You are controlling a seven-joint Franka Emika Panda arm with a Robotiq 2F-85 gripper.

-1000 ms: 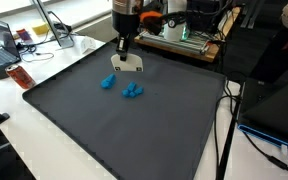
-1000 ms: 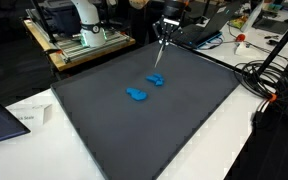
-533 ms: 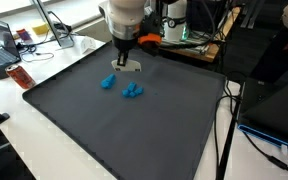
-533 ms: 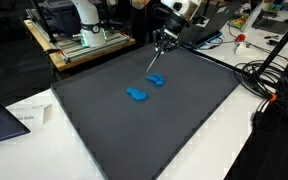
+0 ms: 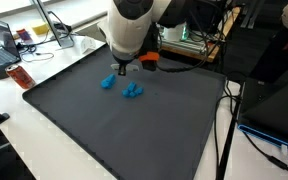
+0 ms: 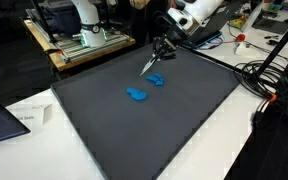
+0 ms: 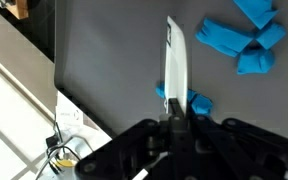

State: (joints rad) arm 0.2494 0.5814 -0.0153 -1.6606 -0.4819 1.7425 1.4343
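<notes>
Above the mat (image 5: 134, 130): gripper (image 7: 174, 125) pinching a white strip (image 7: 175, 60)

I have the gripper pressed together on 1 end of the strip. In an exterior view the strip (image 6: 149, 66) slants down toward the mat. Holding 1 end, I judge, keeps the gripper off the surface. 2 blue items lie there: the small blue piece (image 7: 197, 101) shows behind the strip, contact unclear; the blue cluster (image 7: 239, 45) lies near its tip.

Gripper (image 7: 174, 127) at the bottom edge, fingers pinched on a thin white strip (image 7: 175, 60) above the dark mat (image 7: 104, 60), small blue piece (image 7: 197, 102) peeking out behind it, blue cluster (image 7: 239, 45) upper right.
</notes>
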